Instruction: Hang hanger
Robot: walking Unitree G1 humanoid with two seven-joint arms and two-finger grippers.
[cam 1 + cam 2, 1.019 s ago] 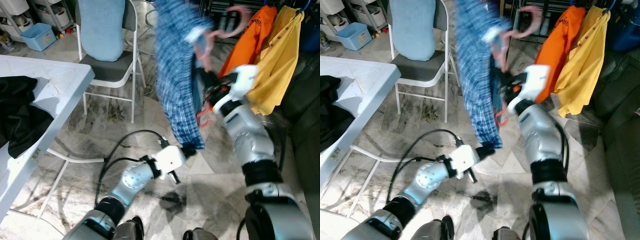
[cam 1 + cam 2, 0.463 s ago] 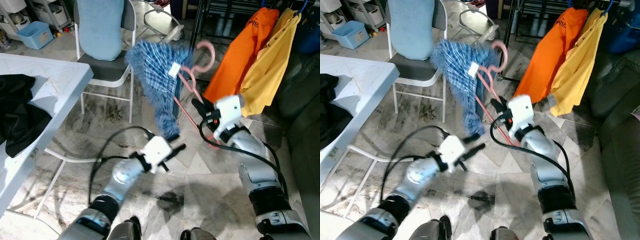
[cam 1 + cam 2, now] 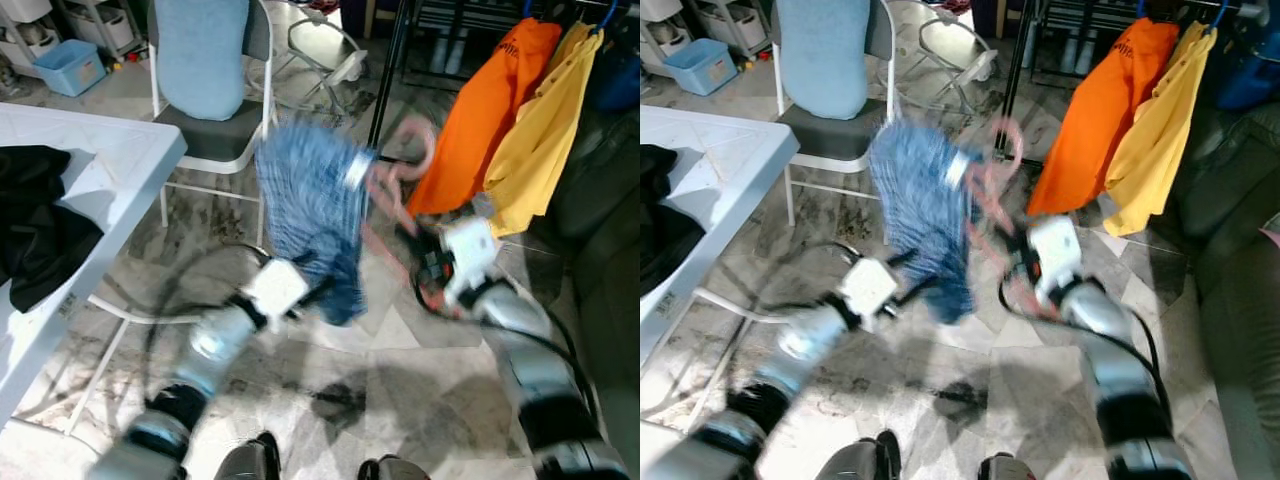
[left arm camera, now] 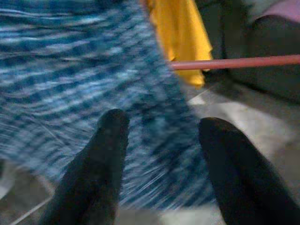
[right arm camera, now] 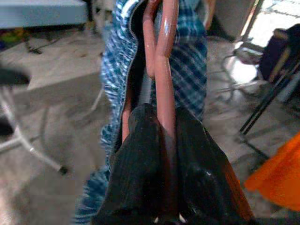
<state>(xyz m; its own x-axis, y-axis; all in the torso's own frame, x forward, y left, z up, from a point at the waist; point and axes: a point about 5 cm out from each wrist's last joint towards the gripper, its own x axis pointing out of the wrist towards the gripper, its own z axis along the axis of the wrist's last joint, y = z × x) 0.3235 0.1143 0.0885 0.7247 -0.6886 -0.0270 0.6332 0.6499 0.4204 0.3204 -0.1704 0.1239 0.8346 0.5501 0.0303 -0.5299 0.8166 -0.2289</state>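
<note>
A blue plaid shirt point(image 3: 310, 225) hangs on a pink hanger point(image 3: 408, 165), blurred by motion, above the floor in front of me. My right gripper point(image 5: 166, 140) is shut on the hanger's pink bars point(image 5: 165, 89), low and to the right of the shirt point(image 3: 428, 268). My left gripper point(image 3: 322, 290) is at the shirt's lower hem, open; its black fingers point(image 4: 110, 140) stand apart with the plaid cloth point(image 4: 79, 89) just beyond them. A black clothes rack pole point(image 3: 385, 75) stands behind the hanger.
An orange garment point(image 3: 470, 130) and a yellow one point(image 3: 540, 130) hang on the rack at right. A folding chair with a blue cover point(image 3: 205, 90) stands behind the shirt. A white table point(image 3: 100, 160) with black clothing point(image 3: 35, 225) is at left. A dark sofa point(image 3: 605, 230) is at far right.
The right gripper has dropped from high up to lower down with the hanger, and the shirt has swung and fallen back. The left gripper has moved left, still at the hem.
</note>
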